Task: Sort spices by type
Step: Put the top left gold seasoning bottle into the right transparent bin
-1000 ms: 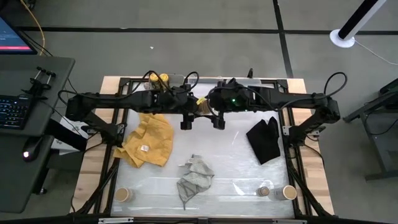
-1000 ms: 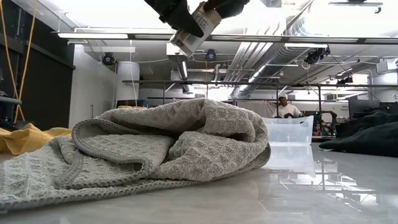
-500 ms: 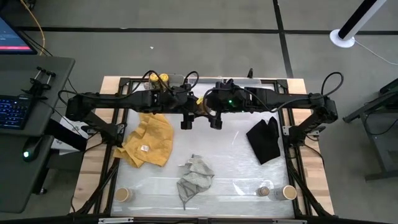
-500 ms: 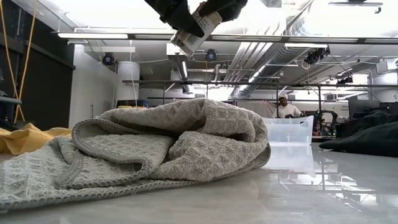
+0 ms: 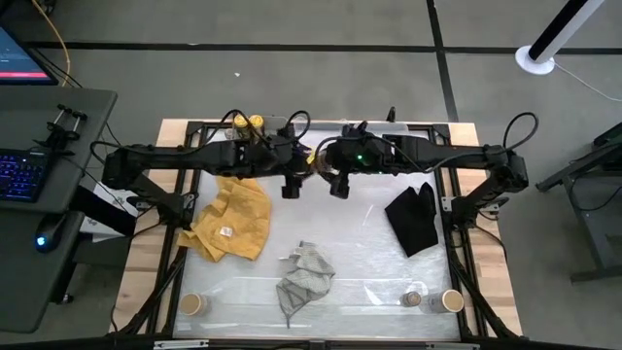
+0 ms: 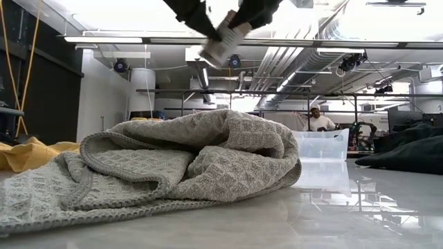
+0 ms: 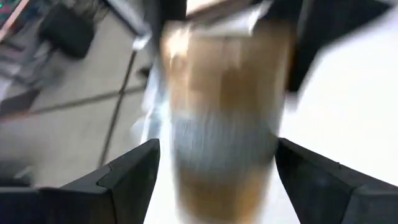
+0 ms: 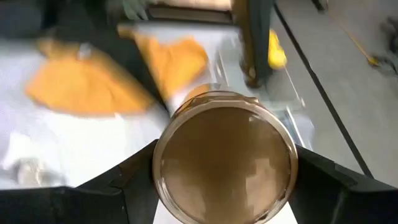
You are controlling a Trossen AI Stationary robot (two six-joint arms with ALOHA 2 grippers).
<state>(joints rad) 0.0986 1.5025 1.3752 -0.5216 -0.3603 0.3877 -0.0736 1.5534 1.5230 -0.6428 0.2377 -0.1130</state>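
Observation:
A tan spice jar [image 6: 225, 38] with a pale top hangs tilted high over the table's far middle, between my two grippers. My right gripper [image 8: 224, 186] is shut on it, and the jar's round brown end [image 8: 225, 163] faces its wrist camera. My left gripper [image 7: 217, 180] is open, with one finger on each side of the jar [image 7: 224, 112]. In the high view the jar [image 5: 315, 165] shows between the left gripper [image 5: 303, 171] and the right gripper [image 5: 327, 171]. Other spices stand on their bases: tan jars [image 5: 193, 303] [image 5: 452, 300], a tiny one [image 5: 412, 298], and yellow-topped ones [image 5: 248, 122]. My right gripper pinches the jar's round wall [image 8: 160, 168] between its two fingers, on opposite sides. The fingers lie along the jar, whose end faces back toward the wrist. The jar is lifted clear, tilted, high above the table. My left gripper: blur hides whether its fingers [image 7: 134, 174] touch the jar's wall.
A grey knitted cloth [image 5: 304, 277] lies bunched at the near middle, a yellow cloth [image 5: 231, 222] at the left and a black cloth [image 5: 413, 219] at the right. A clear bin [image 6: 320, 145] stands at the far edge. A person shows in the room behind.
The jar has stayed between the grippers and its tilt has changed slightly. Both arms have stayed where they were, high over the far middle.

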